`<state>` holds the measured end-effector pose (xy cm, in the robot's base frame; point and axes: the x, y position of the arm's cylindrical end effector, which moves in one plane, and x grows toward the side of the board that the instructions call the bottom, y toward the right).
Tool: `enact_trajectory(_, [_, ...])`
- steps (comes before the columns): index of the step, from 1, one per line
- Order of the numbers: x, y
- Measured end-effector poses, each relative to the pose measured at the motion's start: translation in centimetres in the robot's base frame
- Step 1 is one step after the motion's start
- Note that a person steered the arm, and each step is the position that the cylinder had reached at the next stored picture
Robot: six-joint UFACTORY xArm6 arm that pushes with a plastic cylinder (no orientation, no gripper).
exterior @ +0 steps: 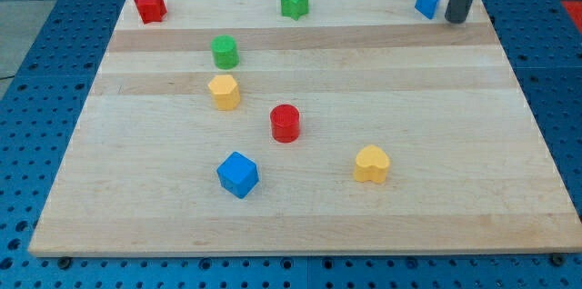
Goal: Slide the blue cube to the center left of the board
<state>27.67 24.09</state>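
- Camera view: my tip is a bare rod end with no jaws to open or close, holding nothing, at the board's top right corner.
- A small blue block sits just to the tip's left.
- The blue cube lies well apart from the tip, far down and to its left.
- Judged progress: nothing done; the cube is untouched, still short of centre left.

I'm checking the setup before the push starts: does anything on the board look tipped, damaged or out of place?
Nothing stands out. All eight blocks sit flat on the wooden board, none stacked or overhanging. My tip is at the view's top right, just right of a small blue block, far from the blue cube at the lower centre-left.
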Motion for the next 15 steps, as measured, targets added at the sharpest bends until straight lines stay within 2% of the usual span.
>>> enact_trajectory(1, [2.9,0.0])
enact_trajectory(3, [3.1,-0.6])
enact_trajectory(4, [5.2,-4.2])
enact_trajectory(6, [17.3,-8.8])
enact_trajectory(7, [20.9,-12.7])
enact_trajectory(9, [23.6,-22.2])
enact_trajectory(10, [26.6,-22.8])
enact_trajectory(13, [28.1,-30.7])
enact_trajectory(15, [26.8,-32.3])
